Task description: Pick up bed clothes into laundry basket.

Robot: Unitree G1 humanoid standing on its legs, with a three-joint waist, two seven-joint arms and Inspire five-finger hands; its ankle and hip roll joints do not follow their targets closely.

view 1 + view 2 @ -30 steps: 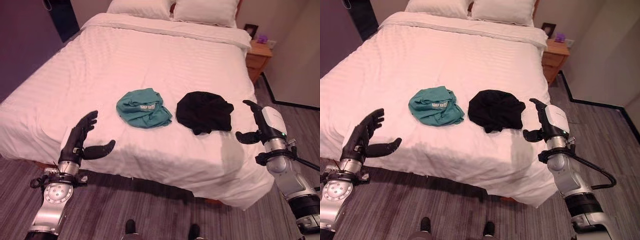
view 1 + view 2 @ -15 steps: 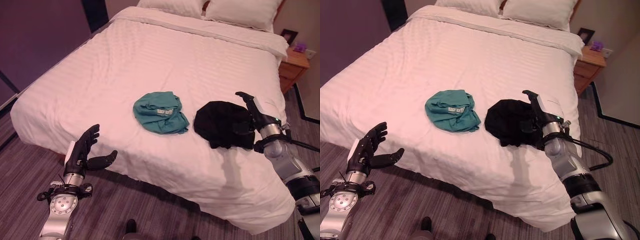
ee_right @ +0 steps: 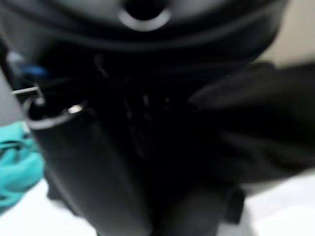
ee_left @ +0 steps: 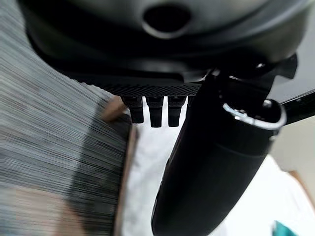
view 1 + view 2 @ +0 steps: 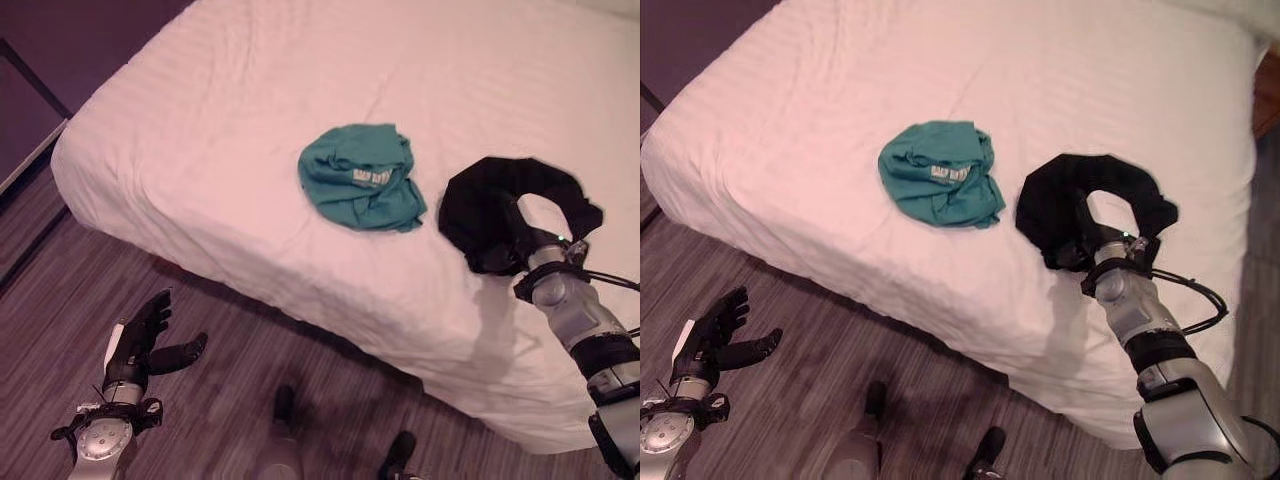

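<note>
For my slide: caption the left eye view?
Right hand buried in black garment on bed, teal garment alongside.

From my seat the bed (image 5: 300, 90) is covered in white cloth with a faint woven stripe, matt and smooth on top, softly creased where it drapes over the edge. The teal garment (image 5: 362, 177) is thin, crumpled cloth, matt, with a small pale printed patch. The black garment (image 5: 500, 205) looks like thicker soft fabric (no sheen anywhere, it swallows the light). The floor (image 5: 60, 260) is dark wood-look planking with fine streaky grain and a low sheen. My left hand (image 5: 140, 340) is dark matt plastic, ribbed on the fingers (image 4: 156, 110) in its wrist view, and the forearms are brushed silver-grey metal.
</note>
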